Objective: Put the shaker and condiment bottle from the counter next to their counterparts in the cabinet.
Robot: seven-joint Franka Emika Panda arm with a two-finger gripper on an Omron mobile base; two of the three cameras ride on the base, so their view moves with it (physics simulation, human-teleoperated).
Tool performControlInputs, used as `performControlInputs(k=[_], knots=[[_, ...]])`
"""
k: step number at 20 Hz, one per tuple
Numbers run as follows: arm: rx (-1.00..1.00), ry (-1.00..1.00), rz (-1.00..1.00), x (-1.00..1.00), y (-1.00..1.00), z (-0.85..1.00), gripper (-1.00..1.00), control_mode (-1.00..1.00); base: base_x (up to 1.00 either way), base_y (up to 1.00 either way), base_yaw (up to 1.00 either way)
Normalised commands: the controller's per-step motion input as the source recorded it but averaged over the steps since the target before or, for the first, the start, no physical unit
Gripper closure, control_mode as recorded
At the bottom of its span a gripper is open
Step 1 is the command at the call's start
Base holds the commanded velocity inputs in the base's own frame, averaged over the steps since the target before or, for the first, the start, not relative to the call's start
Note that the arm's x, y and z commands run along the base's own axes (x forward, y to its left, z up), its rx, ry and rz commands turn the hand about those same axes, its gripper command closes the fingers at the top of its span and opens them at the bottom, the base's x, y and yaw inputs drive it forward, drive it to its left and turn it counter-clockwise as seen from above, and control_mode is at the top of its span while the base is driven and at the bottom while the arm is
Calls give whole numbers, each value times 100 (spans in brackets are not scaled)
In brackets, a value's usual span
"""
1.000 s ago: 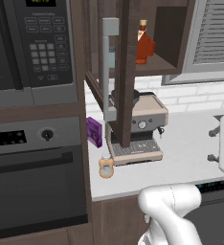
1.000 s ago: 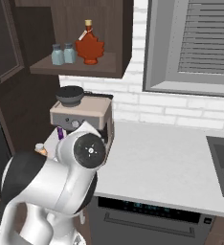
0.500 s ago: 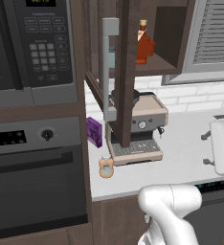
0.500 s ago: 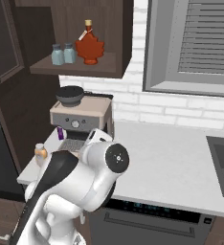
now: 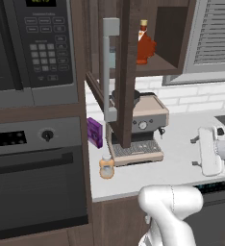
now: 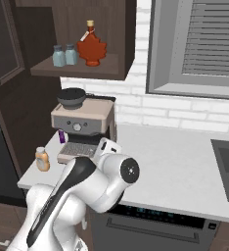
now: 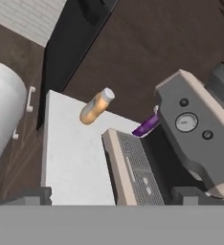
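Kitchen: white desk (image 6: 185,162) over dark cabinetry, with a brick wall and a shuttered window behind it.
Cabinet (image 5: 129,72): its door is open above the desk's left end, next to the microwave (image 5: 32,43).
Arm: over the last second it has swung, and the end effector (image 5: 211,153) has come in from the right toward the desk's left end. The base has not moved. I read this as the start of the reach for the bottle.
Espresso machine (image 6: 82,122): one, at the back left of the desk.
End effector state: fingers spread wide with nothing between them.
Red-orange bottle (image 6: 91,46): one, on the cabinet shelf.
Shakers (image 6: 65,55): two, side by side just left of it, so I judge that half done.
Condiment bottle (image 5: 106,167): one, upright at the desk's front left corner, untouched.
Purple box (image 5: 94,132): one, at the desk's left edge.
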Motion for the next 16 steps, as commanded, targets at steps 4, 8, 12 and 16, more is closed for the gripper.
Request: performControlInputs(k=[4, 8, 12, 16], knots=[[0, 0, 0, 29, 16, -29, -100, -100, 0, 0, 0], [2, 0, 0, 28, 18, -10, -100, -100, 0, 0, 0], [4, 0, 0, 30, 21, -16, -100, -100, 0, 0, 0], [10, 0, 0, 5, 15, -19, -100, -100, 0, 0, 0]])
